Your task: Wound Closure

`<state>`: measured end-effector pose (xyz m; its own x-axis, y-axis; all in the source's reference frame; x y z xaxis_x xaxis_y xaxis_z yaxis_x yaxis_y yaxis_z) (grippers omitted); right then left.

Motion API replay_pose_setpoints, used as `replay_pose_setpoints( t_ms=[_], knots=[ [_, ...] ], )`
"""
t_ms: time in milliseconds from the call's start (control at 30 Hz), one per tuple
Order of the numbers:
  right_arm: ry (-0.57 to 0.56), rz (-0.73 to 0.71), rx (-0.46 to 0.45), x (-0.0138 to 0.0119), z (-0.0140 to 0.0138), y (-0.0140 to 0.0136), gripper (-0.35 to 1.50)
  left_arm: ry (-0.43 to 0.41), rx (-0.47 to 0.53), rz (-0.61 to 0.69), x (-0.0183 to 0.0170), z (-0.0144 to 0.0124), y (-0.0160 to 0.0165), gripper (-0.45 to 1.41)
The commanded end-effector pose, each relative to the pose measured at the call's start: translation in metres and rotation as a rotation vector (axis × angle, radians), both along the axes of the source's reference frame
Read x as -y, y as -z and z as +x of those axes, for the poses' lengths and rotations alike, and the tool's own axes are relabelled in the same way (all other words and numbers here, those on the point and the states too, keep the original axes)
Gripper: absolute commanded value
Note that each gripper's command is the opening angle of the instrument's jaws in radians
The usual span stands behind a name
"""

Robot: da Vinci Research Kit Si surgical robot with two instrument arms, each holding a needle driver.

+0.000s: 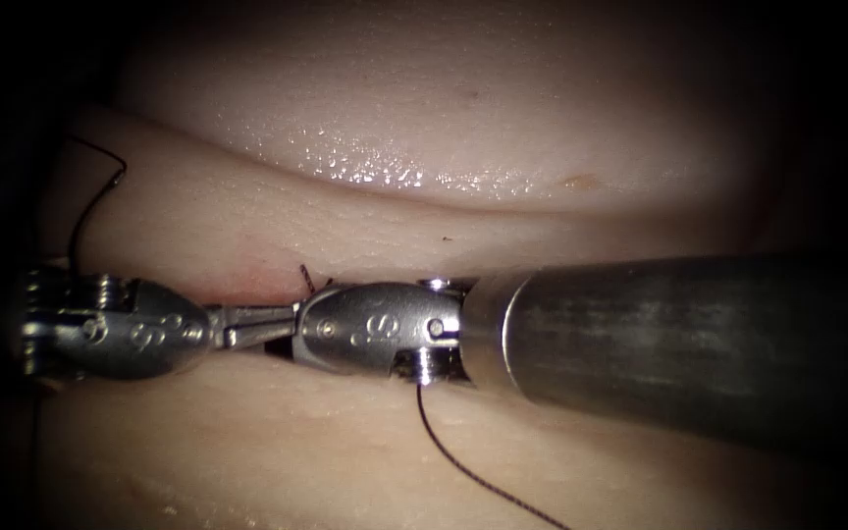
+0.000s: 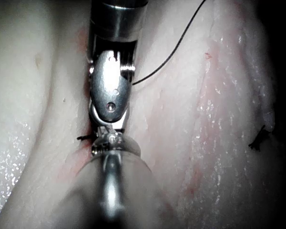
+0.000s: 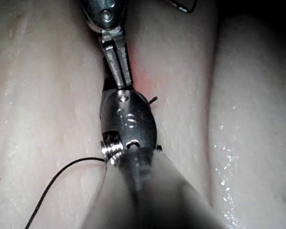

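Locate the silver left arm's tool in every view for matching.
Endoscope view: the silver left arm's tool comes from the left along the cut, tip meeting the right arm's tool.
Left wrist view: its tip meets the right arm's tool.
Right wrist view: it lies beyond the right arm's tool.
Shared landmark: the short dark thread end beside that meeting point.
What either holds is hidden.

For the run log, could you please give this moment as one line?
left tool: jaws shut, tips meet right tool over cut | needle: unseen | thread: trails on tissue
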<state>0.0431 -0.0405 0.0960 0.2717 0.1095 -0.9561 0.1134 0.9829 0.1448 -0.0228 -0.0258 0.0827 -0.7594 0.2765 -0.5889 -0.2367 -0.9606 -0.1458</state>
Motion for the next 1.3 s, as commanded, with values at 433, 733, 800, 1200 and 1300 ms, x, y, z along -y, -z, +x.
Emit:
replay_pose_setpoints(
  t_ms=[433, 733, 800, 1200, 1300],
  knots=[
    [-0.032, 0.026, 0.054, -0.0002, -0.0016, 0.0013, 1.48, 0.002, 0.019, -0.008, 0.0012, 0.0011, 0.0002, -0.45],
    [-0.036, 0.056, 0.032, -0.0010, -0.0045, 0.0048, 1.48, 0.010, 0.025, -0.014, 0.0020, 0.0017, 0.0009, -0.45],
    [-0.059, 0.059, 0.030, -0.0013, -0.0054, 0.0054, 1.48, 0.012, 0.030, -0.017, 0.0024, 0.0019, 0.0012, -0.45],
    [-0.149, 0.069, 0.039, -0.0042, -0.0101, 0.0070, 1.48, 0.026, 0.056, -0.007, 0.0056, 0.0043, 0.0030, -0.45],
    [-0.155, 0.073, 0.042, -0.0044, -0.0105, 0.0072, 1.48, 0.032, 0.058, -0.001, 0.0059, 0.0054, 0.0024, -0.45]
  ],
)
